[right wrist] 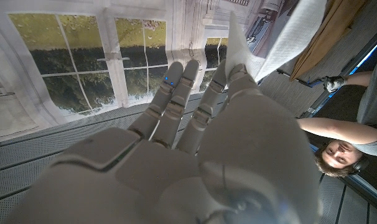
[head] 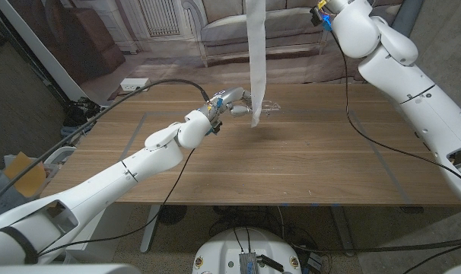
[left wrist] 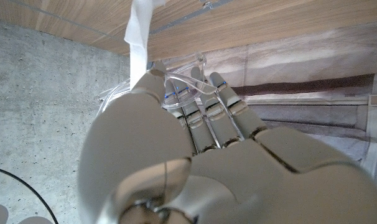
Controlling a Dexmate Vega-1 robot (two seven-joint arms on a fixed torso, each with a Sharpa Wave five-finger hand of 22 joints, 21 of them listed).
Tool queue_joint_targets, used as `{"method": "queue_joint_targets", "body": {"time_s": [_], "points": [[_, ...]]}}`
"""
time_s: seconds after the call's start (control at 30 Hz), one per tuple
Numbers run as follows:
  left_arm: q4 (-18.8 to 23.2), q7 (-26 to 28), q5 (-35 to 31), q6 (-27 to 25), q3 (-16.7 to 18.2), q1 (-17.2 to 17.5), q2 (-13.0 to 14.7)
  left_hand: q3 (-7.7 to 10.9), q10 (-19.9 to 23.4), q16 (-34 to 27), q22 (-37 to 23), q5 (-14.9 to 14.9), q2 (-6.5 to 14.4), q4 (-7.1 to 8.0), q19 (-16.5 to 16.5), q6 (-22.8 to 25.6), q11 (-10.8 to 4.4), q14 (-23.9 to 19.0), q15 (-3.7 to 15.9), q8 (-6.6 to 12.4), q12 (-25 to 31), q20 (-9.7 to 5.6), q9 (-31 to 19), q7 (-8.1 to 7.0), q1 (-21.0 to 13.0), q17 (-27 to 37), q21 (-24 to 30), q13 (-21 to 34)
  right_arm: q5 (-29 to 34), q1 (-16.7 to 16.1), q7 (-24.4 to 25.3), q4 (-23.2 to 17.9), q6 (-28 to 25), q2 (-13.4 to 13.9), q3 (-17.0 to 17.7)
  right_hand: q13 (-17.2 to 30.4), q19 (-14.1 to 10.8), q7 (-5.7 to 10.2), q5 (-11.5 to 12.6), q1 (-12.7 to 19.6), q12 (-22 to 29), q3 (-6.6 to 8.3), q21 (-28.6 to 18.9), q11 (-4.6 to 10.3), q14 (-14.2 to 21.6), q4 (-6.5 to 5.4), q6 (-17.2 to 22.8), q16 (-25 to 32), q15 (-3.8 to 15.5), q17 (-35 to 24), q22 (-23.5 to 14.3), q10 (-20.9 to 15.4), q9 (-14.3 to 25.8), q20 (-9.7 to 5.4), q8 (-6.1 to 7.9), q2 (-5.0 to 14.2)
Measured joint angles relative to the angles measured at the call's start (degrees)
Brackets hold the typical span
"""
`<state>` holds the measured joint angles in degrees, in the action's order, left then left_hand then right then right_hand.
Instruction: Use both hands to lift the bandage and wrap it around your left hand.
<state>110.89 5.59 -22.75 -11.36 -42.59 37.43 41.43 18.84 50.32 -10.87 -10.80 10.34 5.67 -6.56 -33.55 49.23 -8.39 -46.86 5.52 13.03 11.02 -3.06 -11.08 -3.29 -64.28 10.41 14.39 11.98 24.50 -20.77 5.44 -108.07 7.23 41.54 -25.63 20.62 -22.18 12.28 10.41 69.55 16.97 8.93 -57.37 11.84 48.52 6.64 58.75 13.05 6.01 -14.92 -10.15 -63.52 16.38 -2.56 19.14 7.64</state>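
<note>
Your left robot hand (head: 234, 101) is reached out over the far part of the tabletop (head: 291, 167), fingers extended and close together, pointing toward the robot's right. It hovers well above the wood. The bandage (head: 256, 61) hangs as a long white strip straight down from above, and its free lower end drapes right across that hand's fingers, at or just past them. In the left wrist view the strip (left wrist: 139, 43) runs along the thumb side of the hand (left wrist: 176, 143), touching it; whether the thumb actually pins it against the fingers is hidden, so take that as unsure.

The strip's long axis is vertical, crossing your left fingers nearly at right angles. That is the relation the wrap turns on: the tail is at the left hand, and the feed comes from above.

Farther up, your right arm (head: 398, 68) rises out of the head view's top edge. The right wrist view shows the right robot hand (right wrist: 207, 143) pinching the bandage's upper end (right wrist: 282, 43) between thumb and a fingertip, the other fingers straight.

By my judgement, the right hand must carry the upper end around the left hand while the left one stays put; if the tail is not trapped, it may slide off the fingers.
</note>
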Motion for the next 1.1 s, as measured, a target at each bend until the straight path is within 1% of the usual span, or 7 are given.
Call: {"method": "queue_joint_targets", "body": {"time_s": [0.13,0.23,0.47,0.67,0.87,0.97,1.1], "points": [[0.49,0.32,0.01,0.50,0.26,0.31,0.30,0.00,0.14,0.00,0.00,0.00,0.00,0.00,0.00,0.22,-0.14,0.00,0.00,-0.01,0.00,0.00,0.00,0.22,0.01,0.00,0.00,0.00,-0.17,-0.03,-0.01,1.02,-0.16,-0.10,0.02,0.00,0.00,0.00,0.00,0.00,0.00,0.00,0.00,-0.01,0.00,0.00,0.00,0.00,0.00,0.00,0.00,0.01,0.00,0.00,0.00,0.00],[0.85,0.71,0.25,1.20,0.48,0.60,0.53,0.00,0.30,0.00,0.00,0.00,0.01,0.00,0.00,0.22,-0.29,0.00,0.00,-0.12,0.00,0.00,0.00,0.22,0.01,0.00,0.00,0.00,-0.43,-0.03,-0.26,1.99,-0.73,-0.31,0.02,0.15,0.00,0.00,0.00,0.00,0.00,0.00,0.00,-0.32,0.00,0.00,-0.01,0.00,0.00,0.00,0.00,-0.30,0.00,0.00,0.00,0.00],[1.57,1.47,0.95,2.47,1.26,1.25,0.98,0.24,0.30,0.00,0.00,0.00,0.16,0.24,0.00,0.22,-0.29,-0.21,0.21,-0.20,0.22,0.00,0.00,0.22,0.16,0.00,0.00,0.00,-1.18,-0.02,-0.95,4.66,-1.93,-0.94,-0.22,0.27,-0.20,0.01,0.00,-0.23,-0.19,0.00,0.20,-0.14,0.00,0.00,-0.01,0.00,0.00,0.00,0.00,-0.47,-0.17,0.21,0.00,-0.23],[2.39,2.25,1.31,3.71,1.98,1.71,1.43,0.49,0.29,0.00,0.00,0.00,0.15,-0.01,0.00,0.53,-0.29,-0.21,0.21,0.05,0.22,0.00,0.02,-0.09,0.16,0.00,0.00,0.00,-1.91,-0.97,-1.10,7.08,-2.62,-1.29,-0.29,0.21,-0.20,0.01,0.00,-0.30,-0.19,0.00,0.40,-0.14,0.00,0.00,-0.01,0.00,0.00,0.00,0.00,-0.48,-0.18,0.21,0.00,-0.31],[2.86,2.83,1.95,4.85,2.71,1.98,1.72,0.48,0.30,0.00,0.00,0.00,0.15,-0.01,0.00,0.52,-0.29,-0.43,-0.01,0.14,0.22,0.00,0.04,-0.10,0.15,0.00,0.00,0.00,-3.04,-3.21,-0.67,8.52,-3.54,-1.04,0.75,0.25,-0.20,0.01,0.00,-0.30,-0.19,0.00,0.40,-0.14,0.00,0.00,-0.01,0.00,0.00,0.00,0.00,-0.48,-0.19,0.21,0.00,-0.31],[3.00,3.08,2.29,5.43,3.01,2.06,1.81,0.48,0.53,0.00,0.00,0.00,0.15,-0.01,0.00,0.74,-0.50,-0.73,0.30,0.14,0.22,0.00,0.05,0.13,0.15,0.00,0.00,0.00,-3.65,-5.08,-0.43,8.93,-4.09,-0.64,1.68,0.12,-0.52,0.01,0.00,-0.30,-0.19,0.00,0.57,-0.14,0.00,0.00,-0.01,0.00,0.00,0.00,0.00,-0.47,-0.20,-0.11,0.00,-0.31],[3.02,3.43,2.92,6.50,3.61,2.11,1.83,0.48,0.57,0.00,0.00,0.00,0.15,-0.01,0.00,0.83,-0.53,-0.73,0.30,0.13,0.22,0.00,0.04,0.22,0.15,0.00,0.00,0.00,-5.05,-7.58,0.10,9.28,-5.20,-0.20,2.90,0.10,-0.52,0.01,0.00,-0.30,-0.19,0.00,0.85,-0.14,0.00,0.00,-0.01,0.00,0.00,-0.05,0.00,-0.47,-0.42,-0.11,0.00,-0.31]]}}
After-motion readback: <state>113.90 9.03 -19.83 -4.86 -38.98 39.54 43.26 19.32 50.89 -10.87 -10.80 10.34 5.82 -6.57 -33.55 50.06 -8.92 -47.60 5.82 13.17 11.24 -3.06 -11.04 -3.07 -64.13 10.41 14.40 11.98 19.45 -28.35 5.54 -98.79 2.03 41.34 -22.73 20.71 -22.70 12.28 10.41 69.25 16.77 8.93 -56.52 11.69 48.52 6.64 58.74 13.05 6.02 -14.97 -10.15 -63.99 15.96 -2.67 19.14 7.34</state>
